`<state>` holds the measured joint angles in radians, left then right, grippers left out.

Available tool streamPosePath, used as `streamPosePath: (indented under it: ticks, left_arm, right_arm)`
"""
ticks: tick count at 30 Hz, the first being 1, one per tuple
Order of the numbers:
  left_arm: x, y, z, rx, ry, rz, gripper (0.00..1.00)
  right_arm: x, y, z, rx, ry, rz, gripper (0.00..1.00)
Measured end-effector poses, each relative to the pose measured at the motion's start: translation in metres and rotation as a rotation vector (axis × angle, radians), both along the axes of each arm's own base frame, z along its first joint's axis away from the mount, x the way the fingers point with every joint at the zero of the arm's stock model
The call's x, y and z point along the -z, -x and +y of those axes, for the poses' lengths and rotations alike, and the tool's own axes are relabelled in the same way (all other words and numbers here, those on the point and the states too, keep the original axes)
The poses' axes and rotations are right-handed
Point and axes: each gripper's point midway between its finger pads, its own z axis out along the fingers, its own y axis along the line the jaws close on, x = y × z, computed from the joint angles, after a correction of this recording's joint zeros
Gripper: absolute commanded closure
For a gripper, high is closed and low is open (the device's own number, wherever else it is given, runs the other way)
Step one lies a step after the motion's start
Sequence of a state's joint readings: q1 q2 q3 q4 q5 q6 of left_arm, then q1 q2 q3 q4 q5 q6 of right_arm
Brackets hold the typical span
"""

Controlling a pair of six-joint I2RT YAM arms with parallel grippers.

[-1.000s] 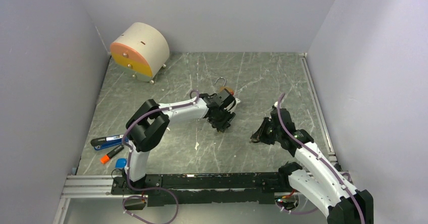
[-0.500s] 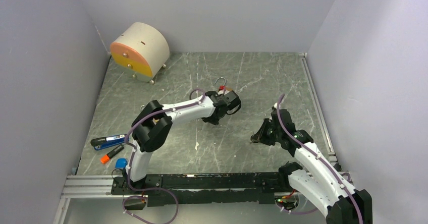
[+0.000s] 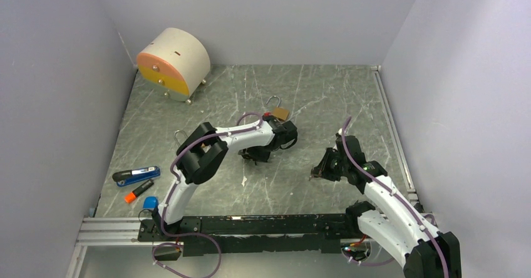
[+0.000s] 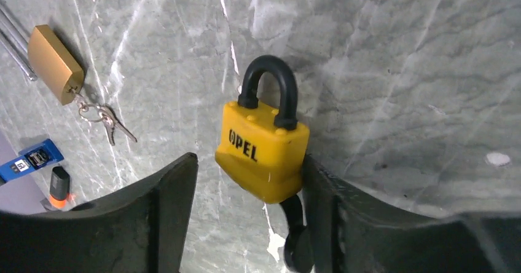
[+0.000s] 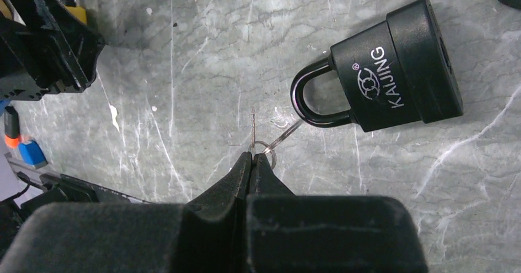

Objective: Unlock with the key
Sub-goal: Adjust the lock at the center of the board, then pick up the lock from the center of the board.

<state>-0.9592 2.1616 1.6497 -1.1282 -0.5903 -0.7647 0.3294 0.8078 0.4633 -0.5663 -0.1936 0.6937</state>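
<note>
At table [image 3: 325, 96] centre | left claw [image 4: 250, 165] released around yellow OPEL padlock [image 4: 263, 153] | right claw [image 5: 252, 157] clenched on key [image 5: 253, 125] | I'd clamp its body squarely.

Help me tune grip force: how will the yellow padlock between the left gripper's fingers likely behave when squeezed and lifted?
The yellow padlock looks rigid and probably heavy for its size, given its blocky body and thick shackle. Its glossy casing may slip in the left gripper. Lying flat on the table, it should slide or pivot, not roll.
</note>
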Motion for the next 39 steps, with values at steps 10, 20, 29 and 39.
streamPosePath:
  ticks: [10, 20, 29, 39]
  left_arm:
    - [-0.003, 0.006, -0.029, -0.004, 0.183, 0.066, 0.10]
    - [-0.028, -0.011, -0.009, -0.092, 0.489, 0.085, 0.13]
    - [-0.022, -0.012, -0.026, -0.097, 0.611, 0.169, 0.24]
    - [0.005, -0.009, -0.020, -0.125, 0.549, 0.207, 0.31]
  right_arm:
    - [0.001, 0.000, -0.001, -0.006, 0.002, 0.002, 1.00]
    - [0.000, -0.001, 0.002, -0.017, -0.012, 0.001, 1.00]
    - [0.002, -0.002, 0.004, -0.021, -0.016, 0.009, 1.00]
    - [-0.004, -0.005, 0.012, -0.048, -0.057, -0.013, 1.00]
